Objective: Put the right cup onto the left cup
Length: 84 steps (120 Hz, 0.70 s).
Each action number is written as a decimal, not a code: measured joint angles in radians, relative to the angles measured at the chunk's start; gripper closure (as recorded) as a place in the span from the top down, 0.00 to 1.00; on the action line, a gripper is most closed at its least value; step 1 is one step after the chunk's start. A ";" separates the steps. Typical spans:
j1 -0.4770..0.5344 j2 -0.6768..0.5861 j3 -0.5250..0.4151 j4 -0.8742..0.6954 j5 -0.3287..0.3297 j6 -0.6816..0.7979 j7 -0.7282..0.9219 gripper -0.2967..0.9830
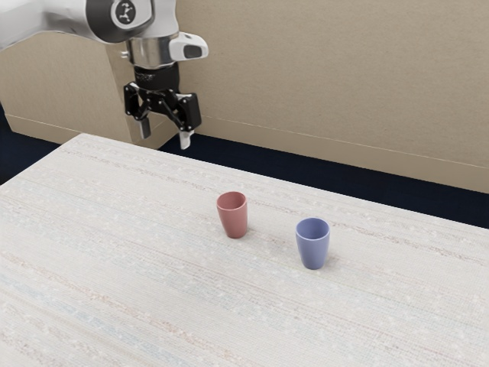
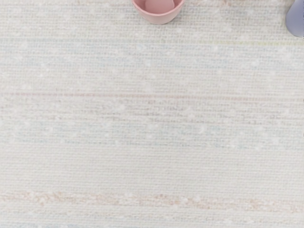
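High over the table's far edge in the exterior view, my gripper hangs pointing down, its fingers apart and nothing between them. A pink-red cup stands upright on the table, toward the exterior view's right from the gripper and lower. Farther to the exterior view's right is a blue cup, also upright, with a gap between the two. In the wrist view the pink-red cup and the blue cup are both cut off by the frame.
The pale, striped table extends under both cups. Behind its far edge are a dark floor and a beige wall.
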 joint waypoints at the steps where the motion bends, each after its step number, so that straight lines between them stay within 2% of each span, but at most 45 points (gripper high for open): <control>1: -0.001 0.000 0.000 0.000 0.000 0.000 0.000 0.77; 16: 0.000 0.021 0.000 0.012 0.001 0.001 -0.004 0.77; 36: 0.008 0.215 -0.002 0.172 0.000 0.002 -0.008 0.77; 54: 0.013 0.370 -0.057 0.304 -0.014 0.000 -0.012 0.77; 84: 0.019 0.464 -0.138 0.356 -0.056 0.022 -0.040 0.77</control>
